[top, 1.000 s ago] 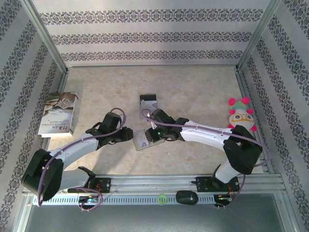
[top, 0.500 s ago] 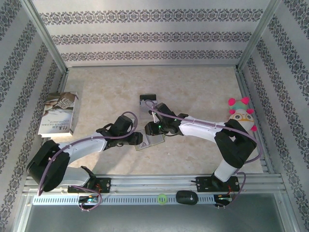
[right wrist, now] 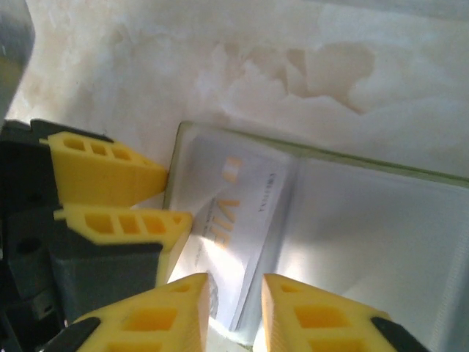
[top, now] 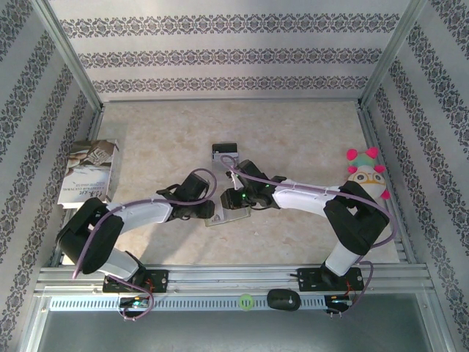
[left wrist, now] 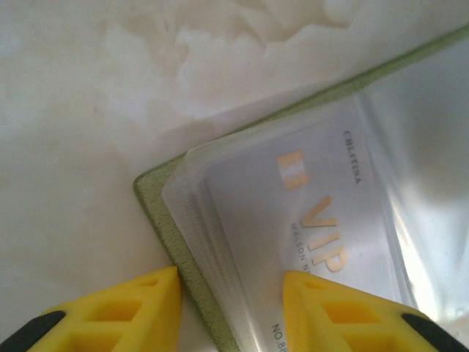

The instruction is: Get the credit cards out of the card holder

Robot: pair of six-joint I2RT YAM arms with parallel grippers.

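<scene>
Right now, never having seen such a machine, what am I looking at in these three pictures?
Two robot arms share a table. The overhead picture shows both; the two close-ups come from cameras on their wrists, with the yellow fingers in view. The left gripper and right gripper meet at an open olive card holder, fingers slightly apart; a VIP card sits in its clear pocket. Neither clearly grips anything. Nearby lie a loose card, a booklet and a plush toy.
</scene>
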